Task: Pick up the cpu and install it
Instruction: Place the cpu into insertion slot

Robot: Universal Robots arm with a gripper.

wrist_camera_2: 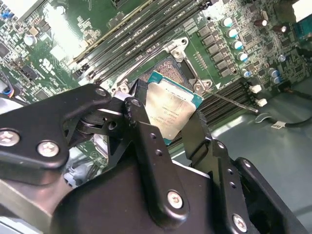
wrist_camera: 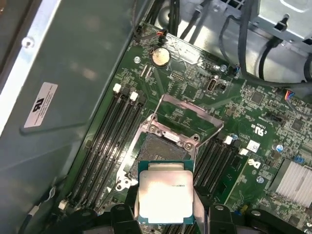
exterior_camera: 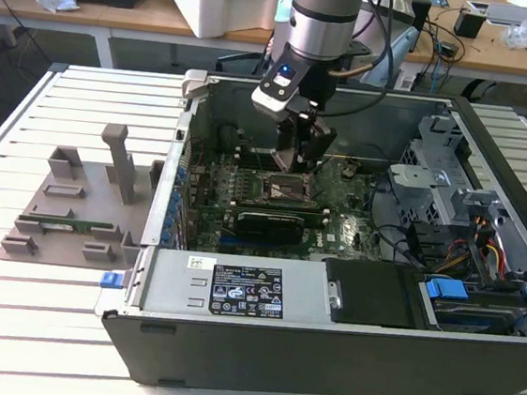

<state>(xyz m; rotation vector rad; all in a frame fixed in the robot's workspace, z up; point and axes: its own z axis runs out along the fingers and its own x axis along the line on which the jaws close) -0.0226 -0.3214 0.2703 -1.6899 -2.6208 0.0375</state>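
The cpu (wrist_camera: pixel 165 192) is clamped by 2 opposite edges between the fingers of the gripper (wrist_camera: pixel 165 207), shiny side up, over the near edge of the open socket (wrist_camera: pixel 158 151). The chip is best kept level, squared to the socket's outline and lowered gently, clear of the raised metal frame (wrist_camera: pixel 190 109) beyond.

My fingers (wrist_camera_2: pixel 146 141) cover two edges of the cpu (wrist_camera_2: pixel 170 109) in both wrist views, and the chip hides part of the socket (wrist_camera: pixel 163 146) beneath it (touching or apart, I cannot tell). In the exterior view my arm (exterior_camera: pixel 325 15) is cut off at the top edge.
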